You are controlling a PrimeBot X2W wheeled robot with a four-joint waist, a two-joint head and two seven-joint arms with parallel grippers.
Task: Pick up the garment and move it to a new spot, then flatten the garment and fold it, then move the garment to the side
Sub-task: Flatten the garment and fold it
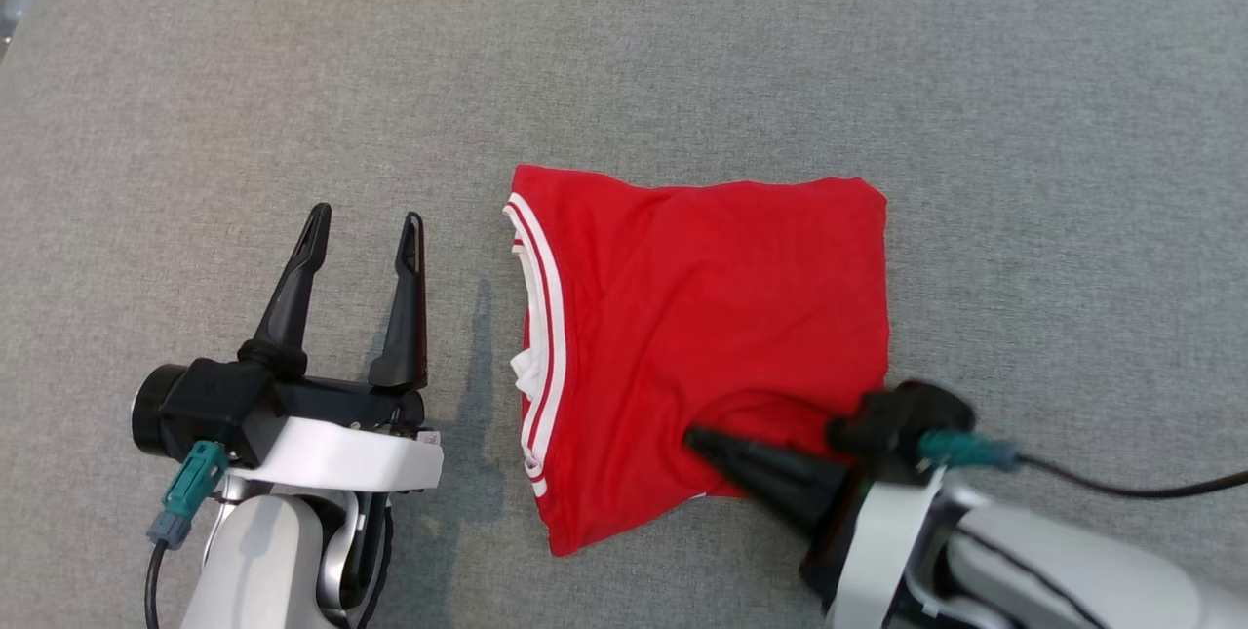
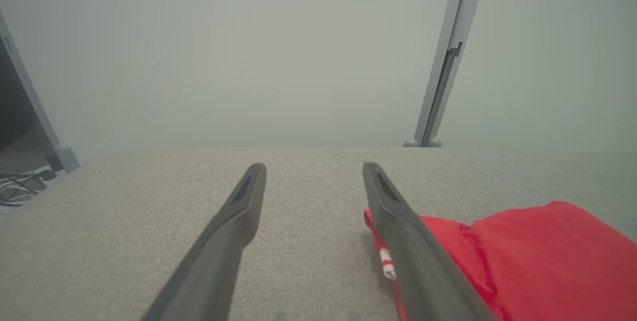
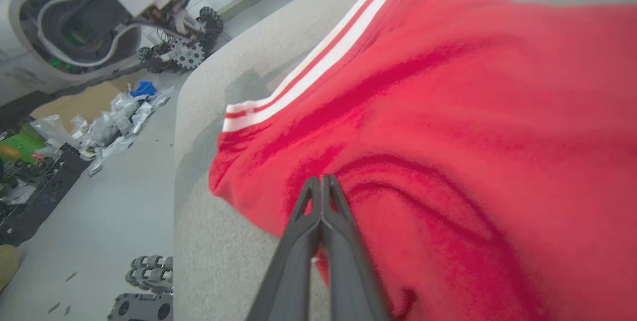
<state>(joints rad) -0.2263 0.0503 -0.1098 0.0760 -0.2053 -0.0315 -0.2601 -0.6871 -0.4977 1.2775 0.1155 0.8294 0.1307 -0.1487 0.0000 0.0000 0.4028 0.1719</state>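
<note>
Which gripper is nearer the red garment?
Right. The right gripper, shut, touches the garment near its front edge; left gripper, open, sits beside the striped edge, not touching.

A grey woven surface [image 1: 682, 44] is seen spread across the head view, with 1 rounded corner at its upper left. In the left wrist view, a plain pale wall [image 2: 249, 52] is seen beyond its far edge, 1 pale upright post [image 2: 445, 62] is stood there on 2 small rounded feet, and a bundle of dark cables [image 2: 20, 186] is seen low at the left. In the right wrist view, crumpled clear plastic [image 3: 114, 122], 1 blue scrap [image 3: 143, 88] and brown cardboard [image 3: 74, 104] are scattered on the grey floor [image 3: 99, 221] beside the surface.
</note>
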